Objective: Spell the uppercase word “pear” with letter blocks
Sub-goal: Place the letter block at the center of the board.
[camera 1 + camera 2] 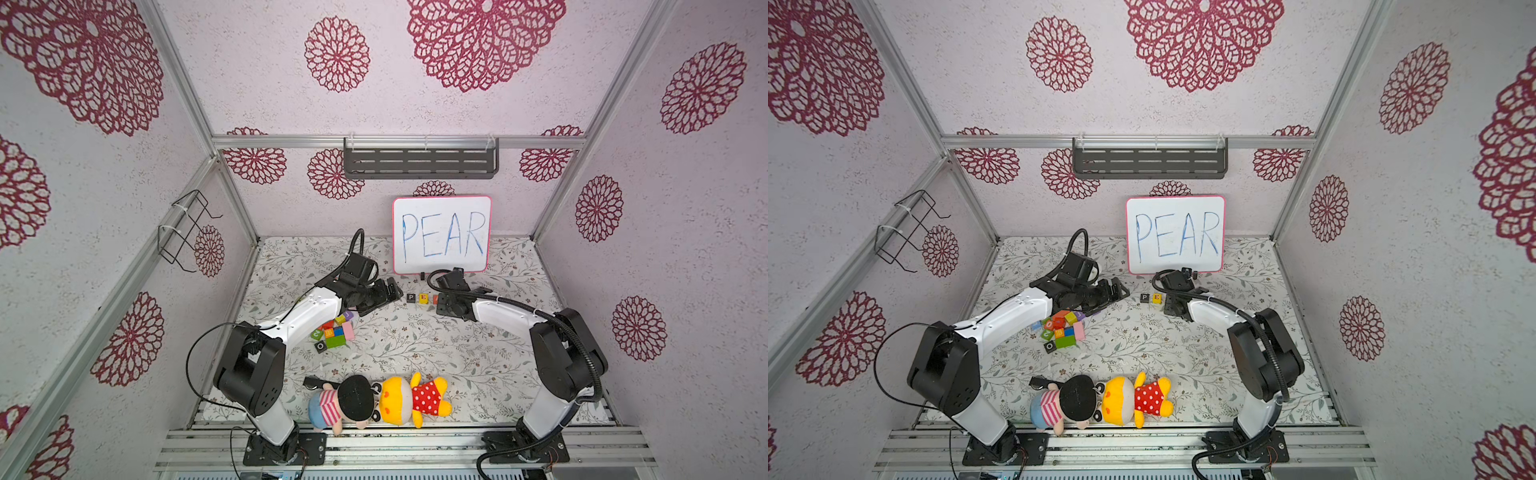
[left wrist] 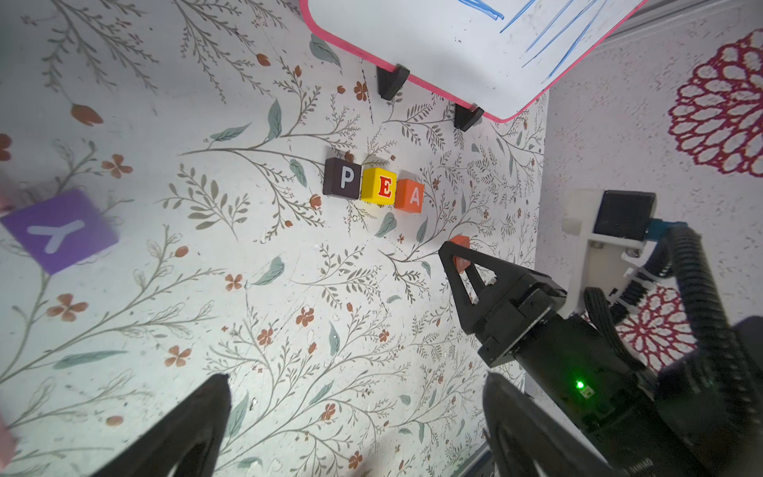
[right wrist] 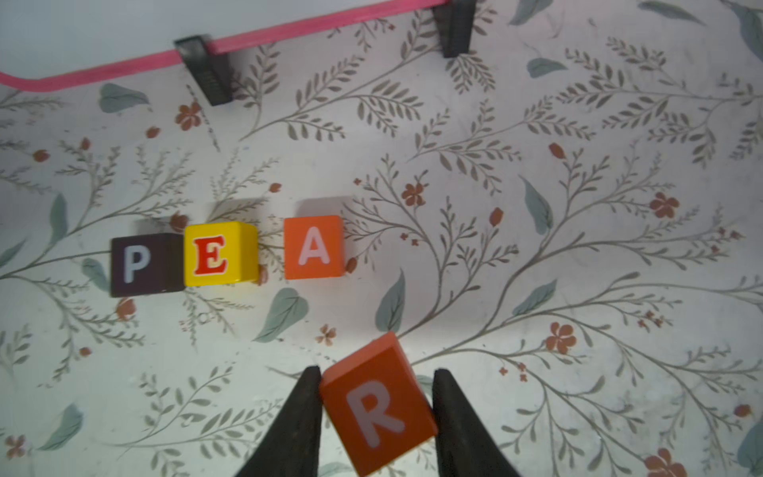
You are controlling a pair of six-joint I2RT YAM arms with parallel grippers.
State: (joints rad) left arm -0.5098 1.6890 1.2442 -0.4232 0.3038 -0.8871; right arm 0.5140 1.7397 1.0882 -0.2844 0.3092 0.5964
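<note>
Three blocks (image 3: 219, 254) spell PEA before the whiteboard (image 1: 441, 235) on floral surface (image 1: 415, 345); right gripper (image 3: 377, 373) clamps R (image 3: 377, 409), left gripper (image 2: 355, 378) gapes.

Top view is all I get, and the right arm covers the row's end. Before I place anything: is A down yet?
Observer: Yes. The right wrist view shows A standing in the row after E, with a small gap between them.
Operator: And R?
Observer: R is gripped, tilted, by the right gripper, short of the row and not yet beside A.
Operator: Is the other arm in the way?
Observer: No. The left wrist view shows the left gripper open, holding nothing, apart from the row.
</note>
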